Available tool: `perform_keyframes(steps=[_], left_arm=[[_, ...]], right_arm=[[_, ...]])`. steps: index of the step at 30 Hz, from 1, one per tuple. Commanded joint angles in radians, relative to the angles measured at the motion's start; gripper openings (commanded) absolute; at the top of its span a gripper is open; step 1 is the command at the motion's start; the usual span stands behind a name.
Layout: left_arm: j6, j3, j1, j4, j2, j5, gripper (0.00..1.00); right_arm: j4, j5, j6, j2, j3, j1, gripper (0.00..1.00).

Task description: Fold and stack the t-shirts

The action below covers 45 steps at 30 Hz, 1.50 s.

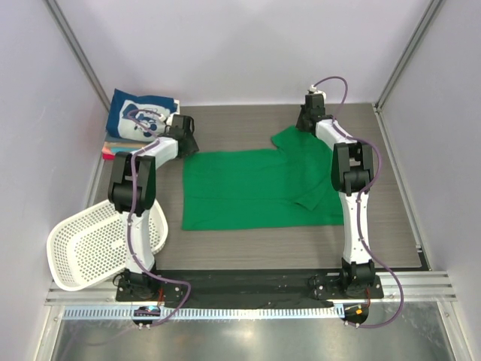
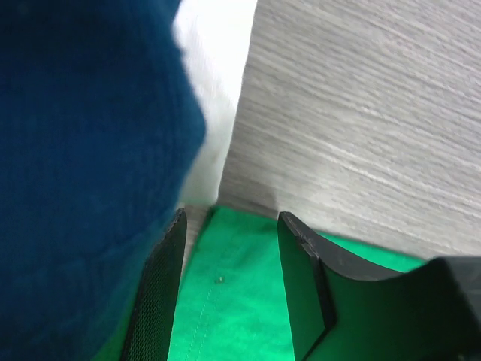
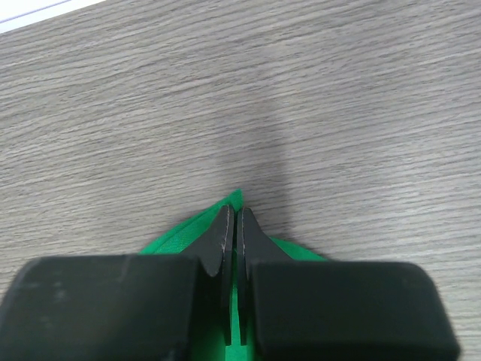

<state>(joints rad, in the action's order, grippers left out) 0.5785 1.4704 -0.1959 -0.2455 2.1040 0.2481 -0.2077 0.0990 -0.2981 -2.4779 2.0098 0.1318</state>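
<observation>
Right fingers (image 3: 218, 252): you see them pressed together, with a thin fold of the green t-shirt (image 1: 248, 192) pinched between the pads. The cloth comes out on both sides of the tips.
Left fingers (image 2: 159, 301): they stand wide apart and hold nothing. Green cloth lies under the gap, but you cannot tell if the tips touch it.
Basket (image 1: 90, 248): white and perforated, it lies at the near left, just beside the lower part of your left arm.
Green t-shirt: it is spread on the middle of the table (image 1: 391, 218), between your two arms. The body lies mostly flat, and on the right side a sleeve is folded over the cloth, near the right arm.
Left gripper (image 1: 184, 141): it is at the far left corner of the green t-shirt, with the corner below its opening.
Right gripper (image 1: 307, 124): it is at the far right part of the shirt, where the cloth narrows to a point at the gripper.
Navy t-shirt (image 1: 139, 116): folded, with the white print on top, it lies at the far left corner of the table, near the left gripper. In the left wrist view it is only a blurred blue mass on the left.
Red-pink cloth (image 1: 113, 153): only an edge shows, under the navy t-shirt on its near side.
</observation>
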Motion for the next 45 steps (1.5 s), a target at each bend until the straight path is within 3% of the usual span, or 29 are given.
perform_keyframes(steps=[1, 7, 11, 17, 37, 45], left_arm=[[-0.028, 0.047, 0.006, -0.014, 0.033, 0.025, 0.53], [-0.02, 0.062, 0.007, -0.029, 0.06, 0.007, 0.4], [-0.016, 0.059, 0.007, -0.029, 0.053, -0.01, 0.21], [-0.014, 0.048, 0.006, -0.031, 0.024, -0.026, 0.01], [-0.002, -0.045, 0.006, -0.095, -0.249, -0.089, 0.0], [0.007, -0.12, 0.006, -0.106, -0.349, -0.112, 0.0]], right_arm=[[-0.065, -0.041, -0.003, 0.0, -0.036, 0.006, 0.01], [-0.064, -0.058, -0.01, -0.006, -0.034, -0.001, 0.01], [-0.064, -0.064, -0.012, -0.003, -0.037, -0.004, 0.01], [-0.065, -0.087, 0.013, 0.025, -0.019, -0.004, 0.01], [-0.073, -0.179, 0.007, 0.361, -0.253, 0.008, 0.01], [-0.075, -0.177, 0.005, 0.513, -0.422, 0.008, 0.01]])
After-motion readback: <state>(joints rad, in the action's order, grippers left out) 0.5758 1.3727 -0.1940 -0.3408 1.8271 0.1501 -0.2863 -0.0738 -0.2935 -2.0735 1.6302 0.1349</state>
